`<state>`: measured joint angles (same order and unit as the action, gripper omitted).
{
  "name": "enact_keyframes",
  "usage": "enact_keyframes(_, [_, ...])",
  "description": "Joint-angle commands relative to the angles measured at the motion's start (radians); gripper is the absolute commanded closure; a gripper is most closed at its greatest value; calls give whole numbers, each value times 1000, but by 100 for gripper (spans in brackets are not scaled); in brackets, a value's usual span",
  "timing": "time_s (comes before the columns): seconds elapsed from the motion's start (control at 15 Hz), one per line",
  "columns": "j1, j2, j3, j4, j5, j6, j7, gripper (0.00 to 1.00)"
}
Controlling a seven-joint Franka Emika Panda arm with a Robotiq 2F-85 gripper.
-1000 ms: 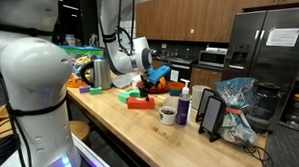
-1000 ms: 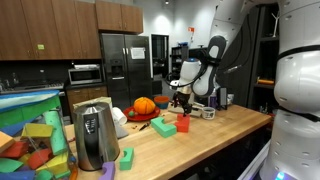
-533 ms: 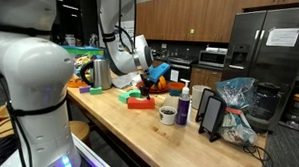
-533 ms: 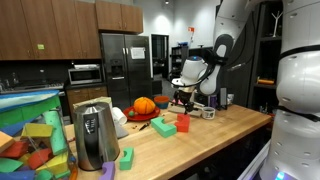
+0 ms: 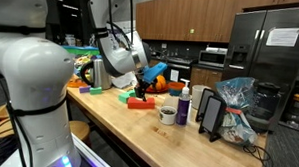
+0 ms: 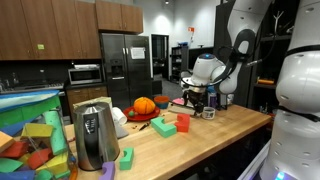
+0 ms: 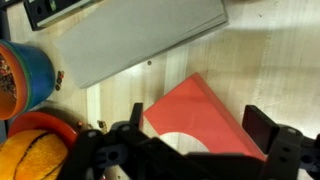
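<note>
- My fingers (image 7: 264,130) stand wide apart and hold nothing; they hang just above the red block (image 7: 205,115), one on each side of it.
- The red block lies flat on the wooden surface (image 7: 270,50), about midway along it and back from the near edge in an exterior view (image 5: 141,103).
- I judge it stiff, light and not fragile, with smooth faces that may slip a little.
- It sits skewed to me, so I would take it across two parallel sides, not corner to corner.
- An orange ball (image 7: 40,160), a blue bowl (image 7: 20,75) and a grey slab (image 7: 140,35) are near.
- The block's near end is hidden under my own body, and its thickness and the pale round patch on it are unclear.
</note>
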<state>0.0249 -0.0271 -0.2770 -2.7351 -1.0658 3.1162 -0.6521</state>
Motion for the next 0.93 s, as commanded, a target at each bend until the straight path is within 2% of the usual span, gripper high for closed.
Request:
enact_keyframes(0.0, [-53, -83, -32, -64, -150, 27, 91, 0])
enact_keyframes(0.2, [-97, -68, -50, -41, -293, 87, 193, 0])
enact_keyframes(0.33, [-120, -65, -61, -38, -350, 132, 237, 0])
enact_keyframes(0.47, [-135, -50, -70, -36, -365, 166, 249, 0])
enact_keyframes(0.53, [-174, -38, -39, -37, -329, 183, 216, 0])
enact_keyframes(0.87, [-207, 23, -23, -20, -316, 227, 222, 0])
